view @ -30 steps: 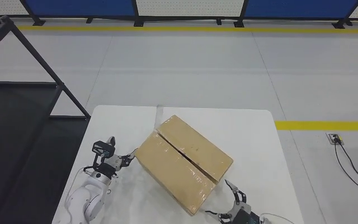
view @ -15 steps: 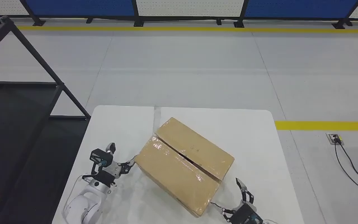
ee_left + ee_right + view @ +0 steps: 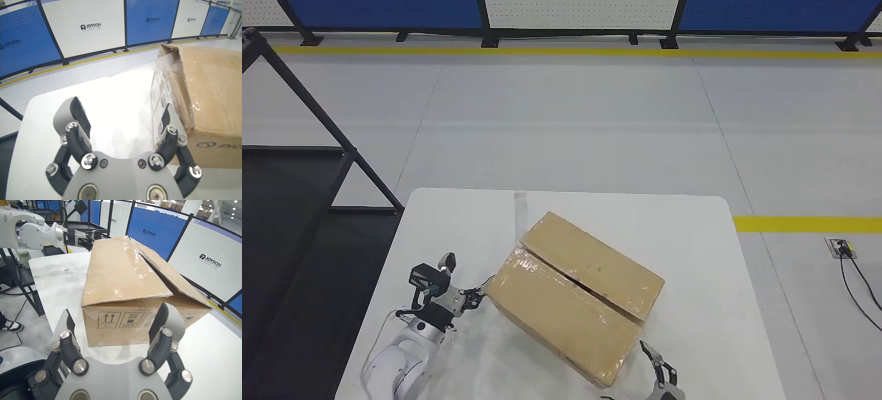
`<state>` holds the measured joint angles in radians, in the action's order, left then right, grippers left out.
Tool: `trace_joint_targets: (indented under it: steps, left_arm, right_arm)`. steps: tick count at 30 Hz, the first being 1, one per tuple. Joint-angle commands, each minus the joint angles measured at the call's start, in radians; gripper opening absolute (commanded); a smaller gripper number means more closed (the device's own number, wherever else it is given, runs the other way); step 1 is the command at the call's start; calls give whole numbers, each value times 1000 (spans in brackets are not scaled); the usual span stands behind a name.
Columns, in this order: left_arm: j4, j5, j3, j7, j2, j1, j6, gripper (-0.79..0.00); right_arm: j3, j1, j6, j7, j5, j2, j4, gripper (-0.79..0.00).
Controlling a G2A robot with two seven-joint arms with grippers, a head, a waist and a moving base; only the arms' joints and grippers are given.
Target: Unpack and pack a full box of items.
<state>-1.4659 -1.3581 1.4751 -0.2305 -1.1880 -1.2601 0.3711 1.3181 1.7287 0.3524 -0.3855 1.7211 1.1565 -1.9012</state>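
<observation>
My left claw (image 3: pixel 122 106) stood with its fingers apart and empty. One pad (image 3: pixel 164 118) was just beside the labelled end of the box (image 3: pixel 208 85); I could not tell whether it touched. My right claw (image 3: pixel 115 311) was likewise spread and empty, near the opposite end, where the upright arrows were printed.

The box lay skewed across the middle of the worktop (image 3: pixel 682 230). Its top flaps were down, and the seam between them had parted a little at my right claw's end. A strip of clear tape (image 3: pixel 151 65) trailed loose from the upper corner on my left side down to the worktop.

I judged the box stiff along its edges but yielding in the flap panels, and, being full, heavy for one claw. The taped top looked slick. The box was too wide to span, so I reckoned the raised flap edge or the loose tape the place to take hold, with the other claw bracing an end.
</observation>
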Motion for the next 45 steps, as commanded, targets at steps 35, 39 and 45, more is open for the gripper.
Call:
trace_joint_targets:
  steps: [35, 39, 45]
  left_arm:
    - [-67, 7, -8, -23, 10, -98, 42, 0]
    - [-82, 11, -4, -27, 11, -105, 37, 0]
    - [-99, 89, 70, -57, 12, -132, -41, 0]
  right_arm:
    - [35, -192, -262, 191, -40, 25, 50, 0]
    - [77, -184, -247, 183, -50, 21, 31, 0]
    - [140, -161, -131, 27, -71, 9, -34, 0]
